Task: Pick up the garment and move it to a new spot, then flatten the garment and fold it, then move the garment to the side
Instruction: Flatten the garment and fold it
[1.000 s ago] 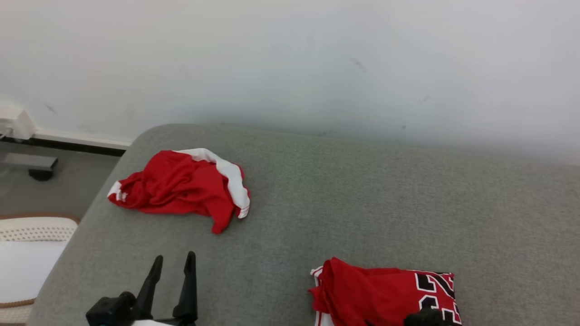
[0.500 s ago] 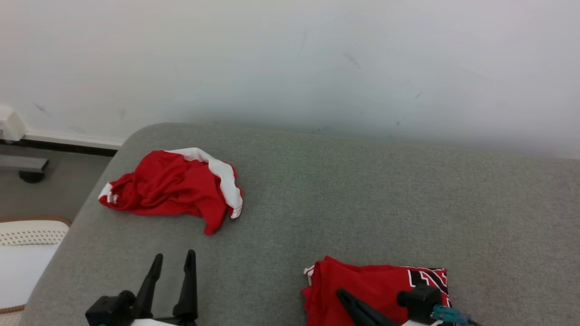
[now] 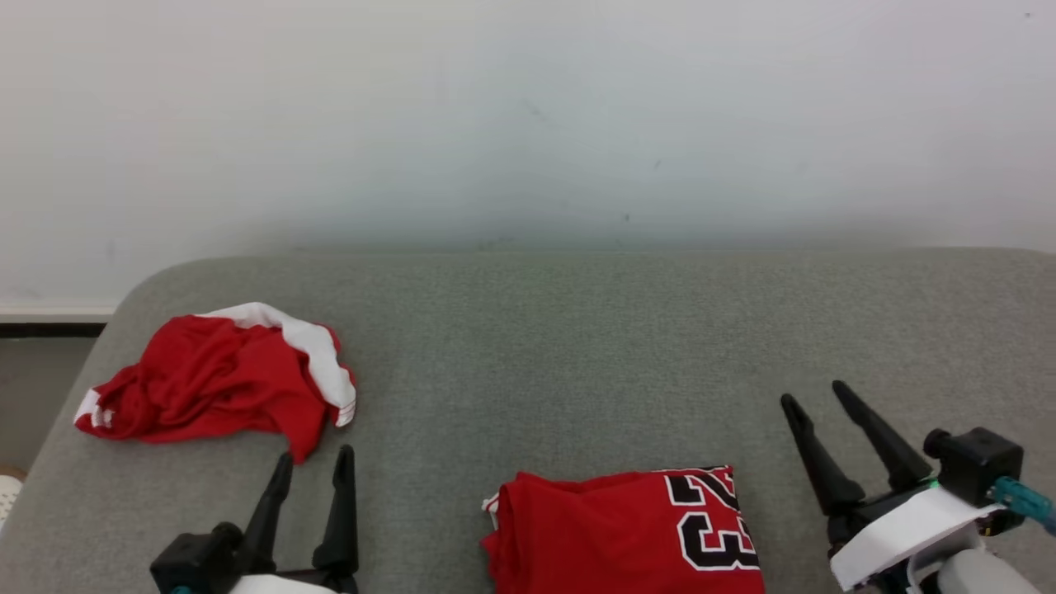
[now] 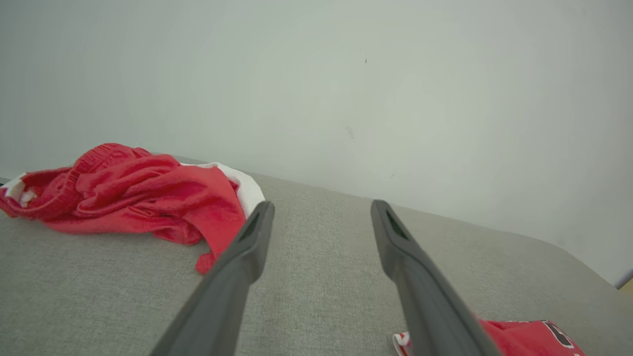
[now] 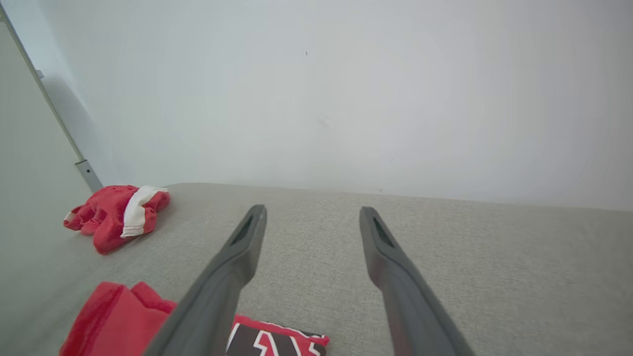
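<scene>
A folded red garment [image 3: 619,532] with a black-and-white 23 lies flat on the grey cushion [image 3: 577,346] near its front edge; it also appears in the right wrist view [image 5: 113,321] and the left wrist view [image 4: 524,336]. My right gripper [image 3: 814,393] is open just right of it, apart from the cloth, nothing between its fingers [image 5: 312,208]. At the far left lies a crumpled red garment with a white band [image 3: 214,379] [image 4: 123,193] [image 5: 111,215]. My left gripper [image 3: 315,454] is open just in front of it, empty [image 4: 322,203].
A pale wall [image 3: 528,124] rises directly behind the cushion. The cushion's rounded left corner [image 3: 124,297] drops off to a strip of floor and baseboard. Bare grey fabric spreads between the two garments and out to the right.
The right gripper has opened, let go of the folded garment and drawn off to its right. The head view has swung to the right. The left gripper stays open but has moved a little to the right.
</scene>
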